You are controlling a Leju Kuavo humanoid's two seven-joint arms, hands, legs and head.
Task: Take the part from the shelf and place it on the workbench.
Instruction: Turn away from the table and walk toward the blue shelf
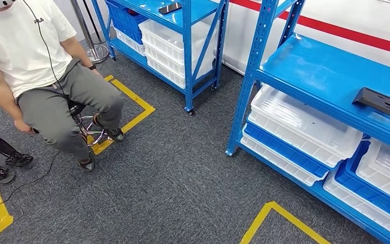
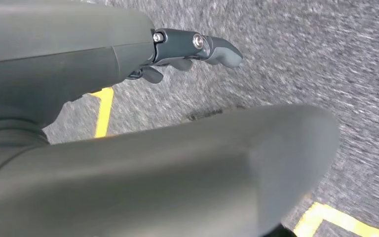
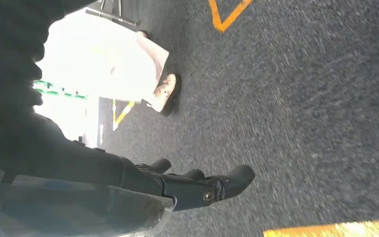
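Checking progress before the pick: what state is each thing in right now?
part: lying on the blue shelf, untouched
left hand: empty, over the carpet
right hand: empty, over the carpet
white trays: stacked on the lower shelf
person: seated on a stool

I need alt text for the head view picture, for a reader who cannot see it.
A long dark part lies on the top level of a blue shelf at right, with white and blue trays stacked below. At left, a person sits on a stool on grey carpet marked with yellow tape.
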